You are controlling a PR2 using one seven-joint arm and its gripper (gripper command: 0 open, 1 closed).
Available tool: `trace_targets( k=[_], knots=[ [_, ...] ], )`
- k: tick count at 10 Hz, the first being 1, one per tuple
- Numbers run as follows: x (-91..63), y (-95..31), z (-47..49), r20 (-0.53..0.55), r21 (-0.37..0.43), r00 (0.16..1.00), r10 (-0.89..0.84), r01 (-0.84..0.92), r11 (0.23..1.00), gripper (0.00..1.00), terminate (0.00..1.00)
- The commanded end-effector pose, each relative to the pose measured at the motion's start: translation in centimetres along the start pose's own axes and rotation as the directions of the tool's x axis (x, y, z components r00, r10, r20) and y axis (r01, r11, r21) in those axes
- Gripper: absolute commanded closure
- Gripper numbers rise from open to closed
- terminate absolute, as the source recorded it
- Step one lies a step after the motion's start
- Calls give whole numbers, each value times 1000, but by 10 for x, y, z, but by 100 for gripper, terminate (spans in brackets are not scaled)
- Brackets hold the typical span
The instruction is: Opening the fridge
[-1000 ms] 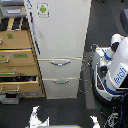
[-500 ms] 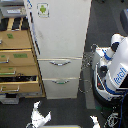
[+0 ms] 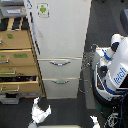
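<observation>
In the exterior view the fridge point(image 3: 60, 45) stands closed at centre, both lower drawers shut. A tan wooden cabinet point(image 3: 19, 62) touches its left side, drawers pulled out. A white-and-blue robot point(image 3: 116, 70) stands just right. The end effector point(image 3: 40, 112) hangs low before the fridge, fingers spread over dark open floor point(image 3: 70, 112).

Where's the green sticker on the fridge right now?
In the exterior view, the green sticker sits near the top left of the fridge upper door, above the two handled drawers.
</observation>
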Motion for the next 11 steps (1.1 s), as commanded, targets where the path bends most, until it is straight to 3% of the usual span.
trace_targets(
  k=[1,4,11],
  knots=[
    [133,98,-33,-209,-198,960,189,-231,953,0,0],
    [165,146,-30,-208,-136,929,305,-336,932,0,0],
    [235,216,53,-144,12,934,327,-329,944,0,0]
  ],
)
